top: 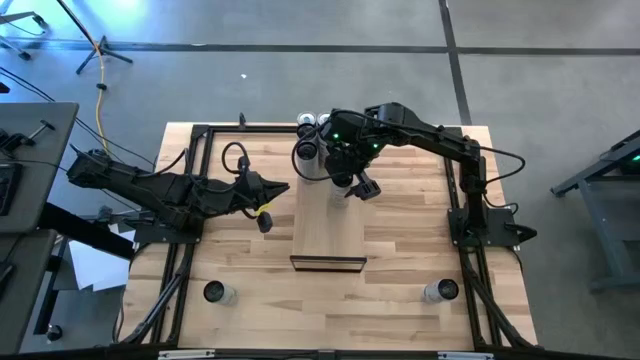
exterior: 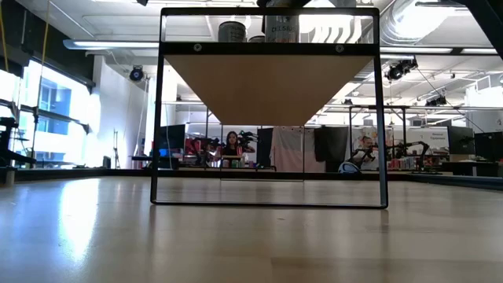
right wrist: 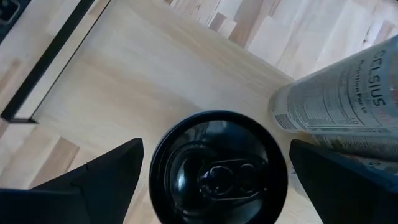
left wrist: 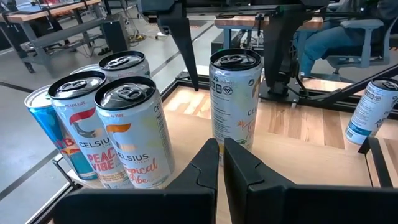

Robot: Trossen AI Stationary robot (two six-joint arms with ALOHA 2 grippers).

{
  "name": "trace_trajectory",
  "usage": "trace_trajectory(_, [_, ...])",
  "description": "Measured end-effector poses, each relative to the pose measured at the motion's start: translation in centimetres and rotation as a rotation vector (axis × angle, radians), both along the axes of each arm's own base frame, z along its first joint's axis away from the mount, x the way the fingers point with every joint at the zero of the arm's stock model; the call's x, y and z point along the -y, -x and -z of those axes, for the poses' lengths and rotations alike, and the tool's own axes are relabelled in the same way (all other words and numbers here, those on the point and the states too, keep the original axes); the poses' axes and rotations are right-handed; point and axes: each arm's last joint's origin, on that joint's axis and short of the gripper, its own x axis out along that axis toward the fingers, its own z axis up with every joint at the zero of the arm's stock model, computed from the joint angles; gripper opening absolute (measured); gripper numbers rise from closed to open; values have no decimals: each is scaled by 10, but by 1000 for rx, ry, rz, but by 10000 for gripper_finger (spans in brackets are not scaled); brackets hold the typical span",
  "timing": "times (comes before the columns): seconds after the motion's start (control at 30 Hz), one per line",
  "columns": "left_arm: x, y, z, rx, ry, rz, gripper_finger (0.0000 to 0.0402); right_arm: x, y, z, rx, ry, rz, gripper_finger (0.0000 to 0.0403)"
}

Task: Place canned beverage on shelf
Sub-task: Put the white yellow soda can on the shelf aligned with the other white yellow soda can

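Right wrist view: right gripper fingers spread wide astride black can on shelf; lift straight, avoid neighbouring can; left gripper closed, idle.

We look up at the shelf's pale underside in its black frame, with can tops above.

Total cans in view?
8 cans: five clustered at the shelf's far end, one alone on the shelf under the right pincer, one at each near corner of the table. The arm may hide more.
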Motion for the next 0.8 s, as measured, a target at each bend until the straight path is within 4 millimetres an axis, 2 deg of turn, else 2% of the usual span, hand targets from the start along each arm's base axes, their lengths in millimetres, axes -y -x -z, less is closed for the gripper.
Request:
trace_trajectory(0.57, [0, 0, 1, -11, -4, 1, 0, -1, 1, 2, -22, 7, -25, 387])
trace_trajectory(0.67, [0, 0, 1, -16, -5, 1, 0, -1, 0, 5, -43, 5, -26, 370])
trace_trajectory(0.8, [0, 0, 1, -16, -5, 2, 0, 0, -3, 9, -55, 2, -26, 324])
